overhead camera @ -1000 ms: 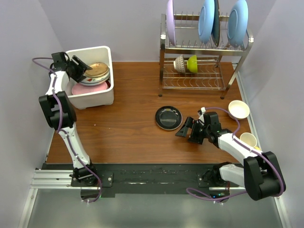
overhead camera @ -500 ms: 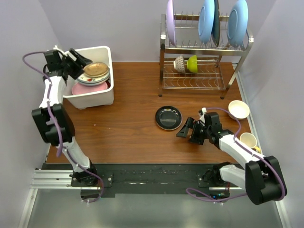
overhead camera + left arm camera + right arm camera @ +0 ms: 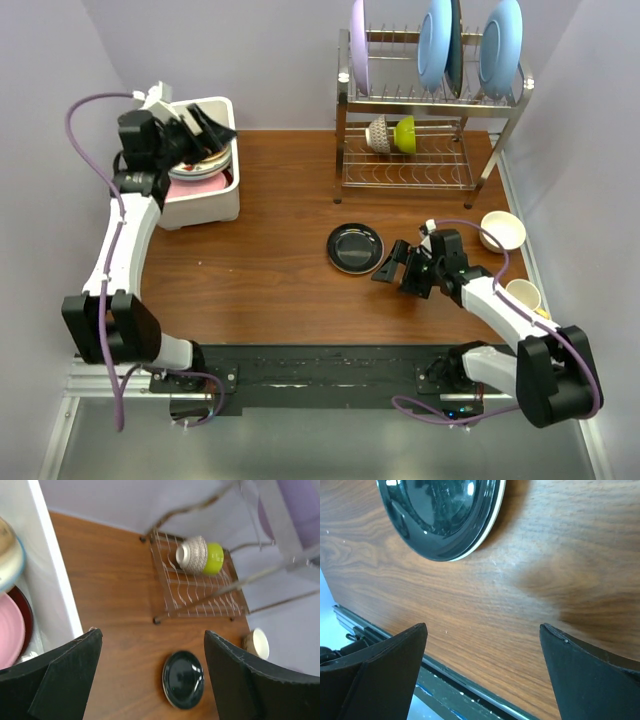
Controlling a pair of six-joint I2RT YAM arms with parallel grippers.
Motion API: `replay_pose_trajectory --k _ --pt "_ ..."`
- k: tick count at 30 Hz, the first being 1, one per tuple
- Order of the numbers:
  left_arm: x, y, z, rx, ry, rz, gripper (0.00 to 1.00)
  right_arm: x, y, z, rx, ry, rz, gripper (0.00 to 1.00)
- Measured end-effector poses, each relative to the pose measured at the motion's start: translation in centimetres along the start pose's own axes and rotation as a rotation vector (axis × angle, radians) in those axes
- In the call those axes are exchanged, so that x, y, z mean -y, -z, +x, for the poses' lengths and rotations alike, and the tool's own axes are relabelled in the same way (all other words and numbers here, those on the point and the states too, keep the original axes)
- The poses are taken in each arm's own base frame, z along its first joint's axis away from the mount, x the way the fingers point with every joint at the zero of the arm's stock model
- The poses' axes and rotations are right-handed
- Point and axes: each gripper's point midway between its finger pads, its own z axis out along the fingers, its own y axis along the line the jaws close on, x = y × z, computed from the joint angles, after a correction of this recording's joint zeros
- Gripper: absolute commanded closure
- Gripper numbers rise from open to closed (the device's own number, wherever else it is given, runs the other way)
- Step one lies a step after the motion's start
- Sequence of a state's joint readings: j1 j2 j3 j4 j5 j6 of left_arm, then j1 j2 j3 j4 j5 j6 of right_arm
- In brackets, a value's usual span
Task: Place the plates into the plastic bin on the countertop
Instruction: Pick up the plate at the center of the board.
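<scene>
The dark glass plate [image 3: 355, 248] is the only task plate not in the tub. It lies flat on the countertop [image 3: 280, 270], just ahead of the right gripper [image 3: 388, 264] and not touching it. The right wrist view shows the fingers spread wide with bare wood between them and the plate's edge up past the tips. That arm has barely budged over the last second, and the plate hasn't moved either.

The real change is on the left. A second ago the left gripper [image 3: 205, 128] was low at the outer side of the plastic bin [image 3: 200, 210], with its fingers closer together at the stack. Now the arm has swung up and over the bin, and its fingers are spread with nothing between them. From its wrist camera the bin wall is down to its left, with the pink plate [image 3: 10, 630] and the other plates stacked inside. The dark plate is well ahead across the wood.

To me that looks like a plate got dropped off and the left arm is backing out. If so, the dark plate is what's left, and the right arm is parked right by it.
</scene>
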State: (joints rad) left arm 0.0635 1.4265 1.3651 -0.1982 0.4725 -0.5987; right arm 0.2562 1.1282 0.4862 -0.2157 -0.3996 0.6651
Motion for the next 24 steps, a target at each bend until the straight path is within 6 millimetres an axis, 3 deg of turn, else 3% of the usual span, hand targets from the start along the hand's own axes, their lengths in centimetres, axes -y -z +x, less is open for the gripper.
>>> replay_pose_trajectory --k 9,18,24 --pt "3.9 1.8 10.8 -0.162 -0.031 0.049 0.14 1.0 -1.1 0.0 -0.017 -0.024 0.040 0.10" --pt "5.3 1.9 19.5 -0.318 -0.025 0.059 0.15 0.8 -3.0 -1.5 -0.003 -0.050 0.037 0.24" --pt "7.0 0.8 23.7 -0.406 -0.034 0.072 0.16 0.2 -4.4 -2.6 0.004 -0.073 0.005 0.37"
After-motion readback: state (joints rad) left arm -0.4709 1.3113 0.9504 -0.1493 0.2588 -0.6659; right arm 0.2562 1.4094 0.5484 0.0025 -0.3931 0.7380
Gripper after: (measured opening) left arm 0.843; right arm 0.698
